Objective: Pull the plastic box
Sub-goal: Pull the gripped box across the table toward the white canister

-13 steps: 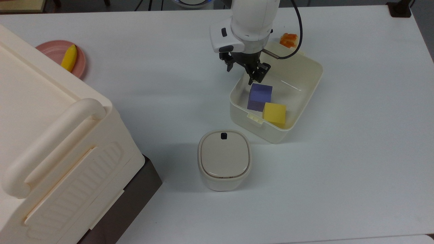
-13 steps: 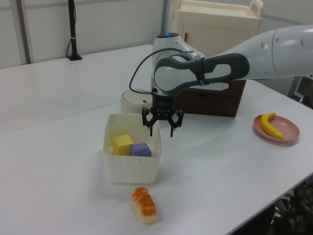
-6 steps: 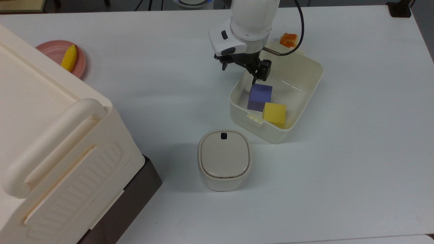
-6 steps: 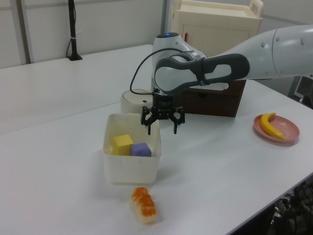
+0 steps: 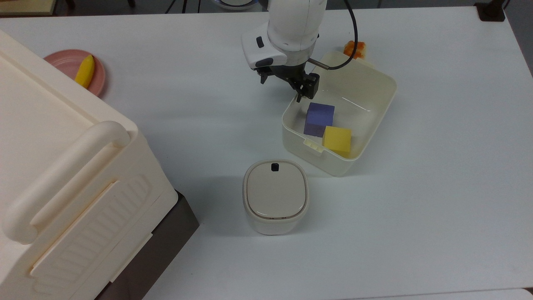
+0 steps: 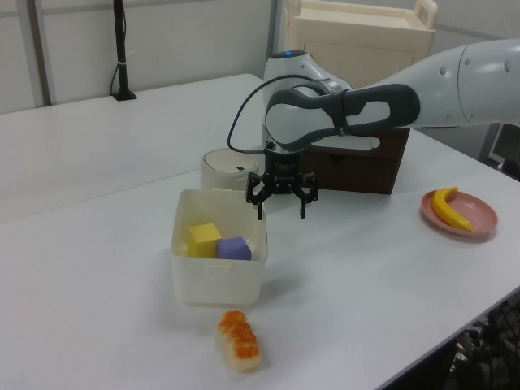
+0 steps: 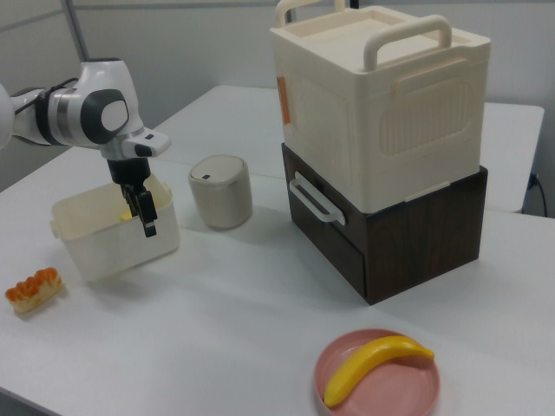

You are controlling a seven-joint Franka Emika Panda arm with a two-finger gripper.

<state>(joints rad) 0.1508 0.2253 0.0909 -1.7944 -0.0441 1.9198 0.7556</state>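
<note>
Hovering over the plastic box [image 5: 377, 98] rim at the top view's left, the gripper [image 6: 281, 201] is seen spread apart, seemingly straddling the wall; pulling appears not yet begun. Nearer stands a lidded canister [image 5: 275, 196]; farther, a sushi piece [image 5: 355, 48] lies beside the box.

Lab: robot arm [image 6: 455, 85], white table [image 5: 437, 166], toy props.

open tool [image 6: 282, 207] straddles plastic box [image 6: 217, 264] rim.

Banana [image 5: 84, 71] on pink plate [image 5: 62, 60] — canister [image 5: 275, 196].
</note>
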